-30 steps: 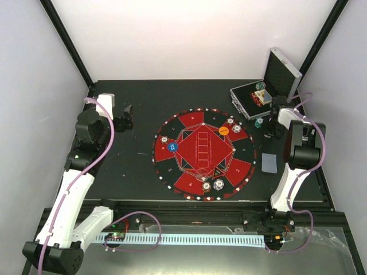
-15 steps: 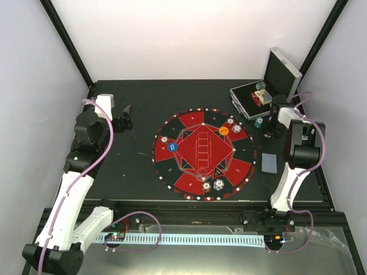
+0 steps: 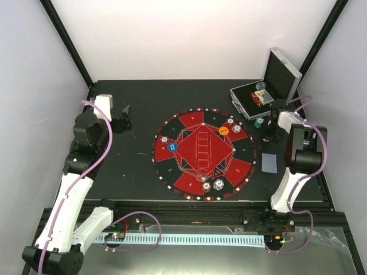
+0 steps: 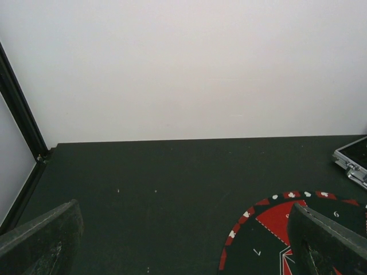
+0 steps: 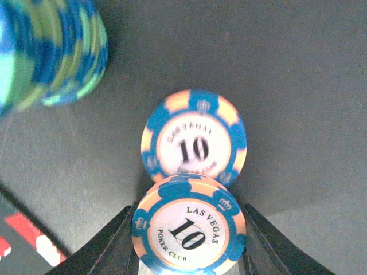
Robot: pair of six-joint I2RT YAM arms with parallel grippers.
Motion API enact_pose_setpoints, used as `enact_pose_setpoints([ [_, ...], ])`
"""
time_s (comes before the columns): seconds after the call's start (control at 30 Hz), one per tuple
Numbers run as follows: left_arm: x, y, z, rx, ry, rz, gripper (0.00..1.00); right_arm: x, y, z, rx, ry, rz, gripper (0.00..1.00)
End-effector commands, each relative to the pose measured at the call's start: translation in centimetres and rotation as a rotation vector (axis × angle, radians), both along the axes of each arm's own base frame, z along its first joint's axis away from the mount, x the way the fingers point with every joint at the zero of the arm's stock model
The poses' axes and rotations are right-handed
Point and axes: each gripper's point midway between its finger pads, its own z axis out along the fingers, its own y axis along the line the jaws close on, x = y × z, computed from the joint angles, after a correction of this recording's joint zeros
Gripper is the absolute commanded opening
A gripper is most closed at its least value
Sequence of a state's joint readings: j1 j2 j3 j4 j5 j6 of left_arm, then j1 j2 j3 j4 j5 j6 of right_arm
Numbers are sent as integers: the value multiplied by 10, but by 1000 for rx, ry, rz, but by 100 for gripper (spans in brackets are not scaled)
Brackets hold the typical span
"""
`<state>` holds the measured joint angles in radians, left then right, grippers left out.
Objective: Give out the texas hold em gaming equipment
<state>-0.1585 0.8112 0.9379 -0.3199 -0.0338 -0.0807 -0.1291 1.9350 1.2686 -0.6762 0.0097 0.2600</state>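
Observation:
In the right wrist view my right gripper (image 5: 189, 232) is shut on a blue-and-orange "10" poker chip (image 5: 189, 226), held just above a second "10" chip (image 5: 194, 140) lying on the table. A blurred stack of teal chips (image 5: 51, 51) stands up left. In the top view the right gripper (image 3: 269, 133) is beside the teal chips (image 3: 259, 121). White-grey chips (image 3: 219, 184), a blue disc (image 3: 174, 146), an orange disc (image 3: 223, 130) and a black triangle (image 3: 218, 172) lie on the mat (image 3: 172, 167). A grey-blue card (image 3: 268, 162) lies right of it. My left gripper (image 3: 123, 118) is open and empty.
The silver case (image 3: 266, 91) stands open at the back right, its corner in the left wrist view (image 4: 351, 163). The left fingers (image 4: 40, 240) frame bare dark table and the mat's edge (image 4: 275, 220). White walls and black posts enclose the table.
The right arm has shifted slightly toward the front beside the teal chips. The left arm has barely moved. The pieces on the mat have not moved.

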Motion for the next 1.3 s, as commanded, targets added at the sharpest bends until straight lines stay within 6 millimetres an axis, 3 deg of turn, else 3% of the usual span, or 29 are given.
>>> enact_pose_setpoints([
  [0.0, -3, -2, 9, -2, -40, -9, 99, -8, 14, 19, 15, -32, 25, 34],
  [0.17, -4, -2, 9, -6, -42, -12, 99, -12, 34, 38, 7, -53, 79, 34],
  [0.3, -5, -2, 9, -6, -43, -13, 99, -14, 71, 52, 5, -67, 178, 34],
  [0.57, -4, -2, 8, -6, -38, -13, 99, -20, 190, 64, 28, -71, 442, 34],
  [0.87, -3, 1, 6, 5, -38, 5, 99, -34, 337, 56, 91, -56, 720, 34],
  [1.0, -1, 5, 3, 20, -28, 24, 99, -36, 385, 55, 94, -70, 810, 34],
  [1.27, 0, 12, 2, 27, -25, 60, 99, -56, 445, 41, 119, -47, 928, 34],
])
